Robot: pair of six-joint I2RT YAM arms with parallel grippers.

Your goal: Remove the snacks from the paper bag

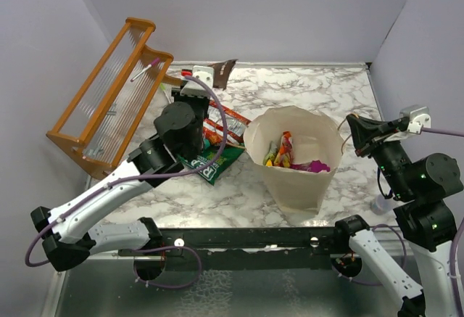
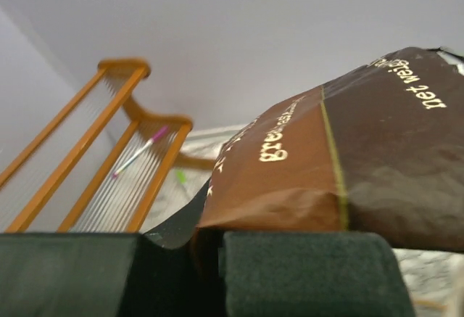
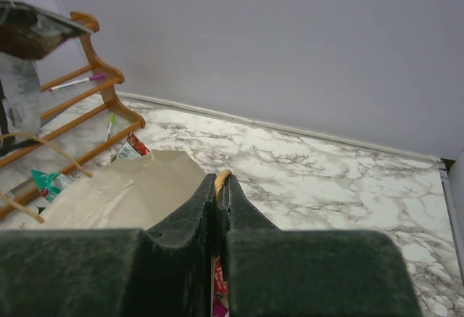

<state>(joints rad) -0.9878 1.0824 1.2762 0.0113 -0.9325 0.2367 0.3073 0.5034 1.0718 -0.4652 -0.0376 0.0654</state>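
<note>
Several snacks (image 1: 284, 150) sit inside the paper bag (image 1: 290, 186), which stands open-topped on the marble counter (image 1: 326, 92) between the two grippers. Small yellow and red-orange packets stand upright in it. A magenta-purple packet (image 1: 317, 165) lies beside them, on the side nearer the right gripper (image 3: 220, 199).

That right gripper is closed tight on a thin brown cord handle (image 3: 222, 178) at the bag's rim. Its two dark fingers are pressed together with only the loop of cord showing between the tips. The bag's cream paper wall lies just below and to the left of the fingers in the wrist view.

On the bag's other side, the left gripper (image 2: 181, 255) is clamped on the lower edge of a brown packet (image 2: 341, 157) with pale lettering. The packet rises above the fingers and is held clear of the counter.

Between the left gripper and the bag, under the left arm, a green bag with white lettering (image 1: 214, 163) and a few red packets (image 1: 217, 125) lie flat on the counter, close beside the paper bag.

To the left of the left gripper, an orange wooden rack (image 1: 109, 99) stands tilted against the wall. A pink and white pen (image 1: 145, 69) rests across its thin rails.
</note>
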